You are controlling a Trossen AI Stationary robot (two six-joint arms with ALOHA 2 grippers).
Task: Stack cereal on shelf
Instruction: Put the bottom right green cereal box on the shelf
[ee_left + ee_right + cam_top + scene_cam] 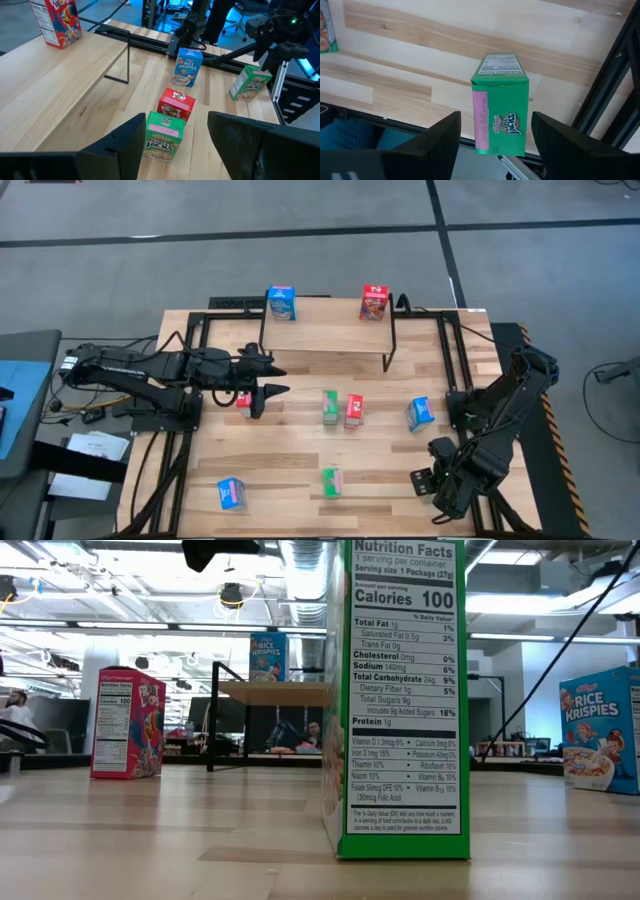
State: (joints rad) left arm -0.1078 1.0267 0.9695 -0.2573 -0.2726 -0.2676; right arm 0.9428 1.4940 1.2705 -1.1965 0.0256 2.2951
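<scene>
Two cereal boxes, blue [281,303] and red [374,302], stand on the shelf [330,335]. A red box [243,402] stands upright on the bench [300,465], just beside the spread, empty left tool [268,377]; the right tool [428,466], also spread, waits farther off.

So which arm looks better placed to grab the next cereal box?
The right. The left gripper hovers beside the shelf, right by a red box. The right gripper sits low over a green box near the table's front edge.

Two boxes, blue [281,303] and red [374,302], stand on the shelf [330,335], while the left end effector [262,377] hovers near another red box [244,401].
</scene>
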